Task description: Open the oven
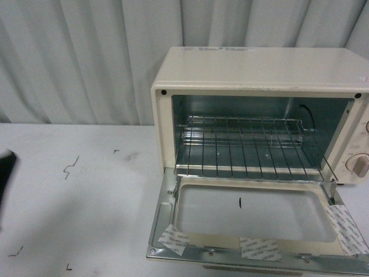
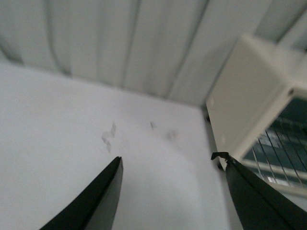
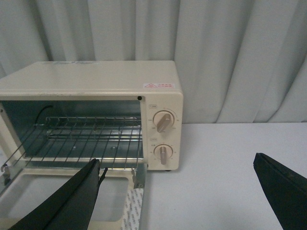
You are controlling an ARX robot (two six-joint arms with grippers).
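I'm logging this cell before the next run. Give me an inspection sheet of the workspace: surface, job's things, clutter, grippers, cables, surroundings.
Surface: white table with small dark marks.
Job's things: oven with its door dropped fully open; rack inside with nothing on it; two knobs on the front panel.
Clutter: tape patches on the door's inner frame; nothing else seen.
Grippers: left gripper open and empty, over the table beside the oven; right gripper open and empty, facing the oven.
Cables: nothing seen.
Surroundings: pale curtain behind.
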